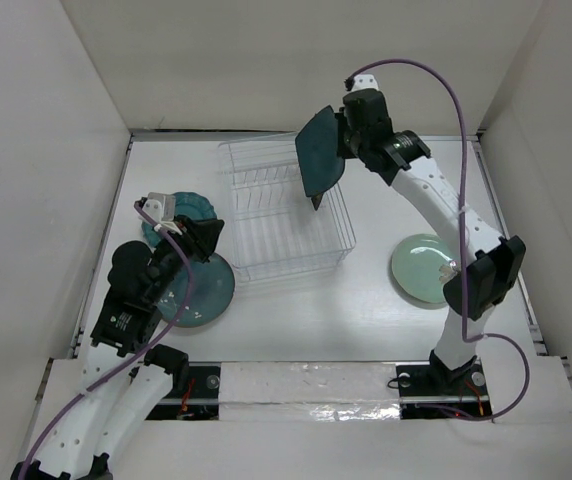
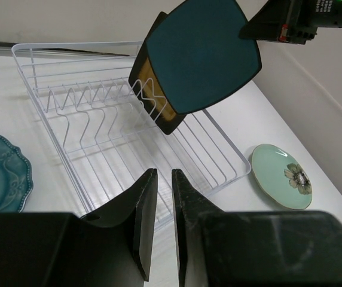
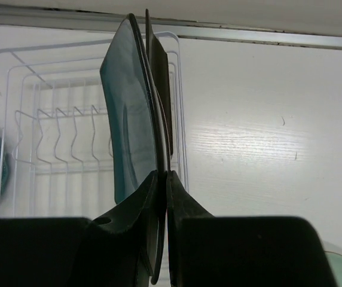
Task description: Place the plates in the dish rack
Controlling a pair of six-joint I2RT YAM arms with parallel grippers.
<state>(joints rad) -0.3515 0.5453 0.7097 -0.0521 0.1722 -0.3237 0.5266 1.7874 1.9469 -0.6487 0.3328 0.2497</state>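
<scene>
My right gripper [image 1: 346,140] is shut on the rim of the square dark teal plate [image 1: 318,150] and holds it on edge above the far right part of the clear dish rack [image 1: 286,255]. The square black plate with amber centre [image 2: 159,98] stands in the rack's slots behind it, not in my grip. In the right wrist view only the teal plate rises edge-on from my gripper [image 3: 163,174]. My left gripper [image 1: 212,233], jaws almost together and empty, hovers over the round grey-teal plate [image 1: 206,295] and beside the scalloped teal plate [image 1: 192,206]. The pale green floral plate [image 1: 421,270] lies right of the rack.
White walls enclose the table on the left, back and right. A taped strip [image 1: 306,385] runs along the near edge between the arm bases. The rack's slotted ribs [image 2: 87,119] hold only the square black plate. The right arm's elbow [image 1: 481,280] hangs over the green plate's right edge.
</scene>
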